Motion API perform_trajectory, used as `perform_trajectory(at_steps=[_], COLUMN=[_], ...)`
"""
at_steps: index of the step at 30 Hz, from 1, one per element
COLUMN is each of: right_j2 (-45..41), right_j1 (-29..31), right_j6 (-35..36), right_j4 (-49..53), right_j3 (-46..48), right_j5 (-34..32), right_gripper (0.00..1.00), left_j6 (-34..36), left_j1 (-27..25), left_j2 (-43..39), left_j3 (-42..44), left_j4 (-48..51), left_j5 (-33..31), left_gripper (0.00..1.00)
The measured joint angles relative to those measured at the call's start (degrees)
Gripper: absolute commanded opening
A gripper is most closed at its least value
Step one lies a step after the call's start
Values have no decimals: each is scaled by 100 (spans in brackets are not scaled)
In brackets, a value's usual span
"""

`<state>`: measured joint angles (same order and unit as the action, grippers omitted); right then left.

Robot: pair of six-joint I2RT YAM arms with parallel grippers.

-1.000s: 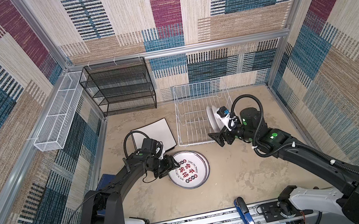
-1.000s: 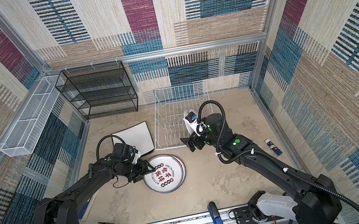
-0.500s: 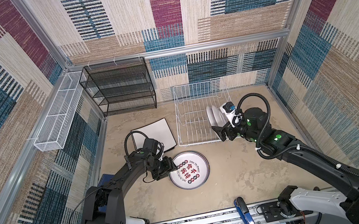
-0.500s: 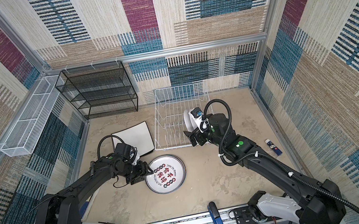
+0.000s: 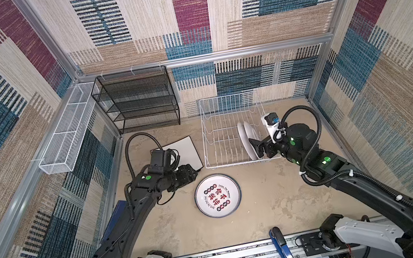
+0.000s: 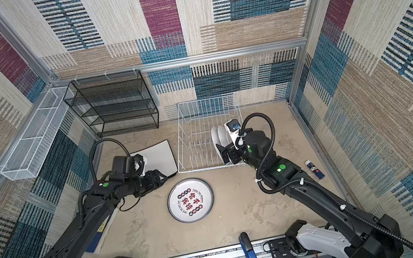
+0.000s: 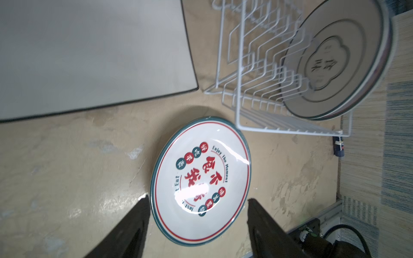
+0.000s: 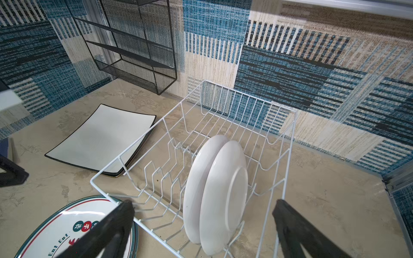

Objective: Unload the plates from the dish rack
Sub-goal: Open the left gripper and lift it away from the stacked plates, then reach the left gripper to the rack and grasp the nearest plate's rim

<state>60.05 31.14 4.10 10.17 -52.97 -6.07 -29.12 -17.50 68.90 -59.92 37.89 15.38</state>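
At the right end of the dish rack (image 5: 224,104), two round white plates (image 8: 223,192) stand on edge between the tines. They are close together and lean slightly. Their faces run from the rack's front to its back, so their thin rims point at the right claw (image 5: 258,147). That claw hangs at the rack's front right corner with its jaws spread wide and nothing between them but air. The right wrist view shows both plates straight ahead, inside the gap. I cannot tell whether a finger already brushes the nearer rim. The right arm is plainly the closer one, and I judge that its next move depends on straddling one rim, not both.

Both plates look glossy and white, and the nearer one shows a foot ring. The left claw (image 7: 197,198) is also parted and empty. It sits well away, just beside the printed plate (image 5: 218,196), which lies flat on the tabletop. The square plates (image 5: 186,150) lie stacked beyond it.
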Motion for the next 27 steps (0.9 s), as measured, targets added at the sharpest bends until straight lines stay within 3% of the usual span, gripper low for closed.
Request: perform_trajectory(at_steps=[7, 21, 27], right_j2=[227, 81, -92], right_j1=[-42, -1158, -1349], right_j6=[-197, -841, -946], right_j4=[433, 713, 728], right_j3=[-278, -210, -4], right_j5=[7, 1228, 1464], right_gripper=[99, 99, 99], left_j6=[186, 249, 186], left_j1=[-105, -1193, -1569], left_j2=[595, 2791, 3729], left_j3=[-1307, -3377, -4030], left_j4=[7, 4, -74], left_j5=[315, 479, 621], left_gripper=[72, 69, 66])
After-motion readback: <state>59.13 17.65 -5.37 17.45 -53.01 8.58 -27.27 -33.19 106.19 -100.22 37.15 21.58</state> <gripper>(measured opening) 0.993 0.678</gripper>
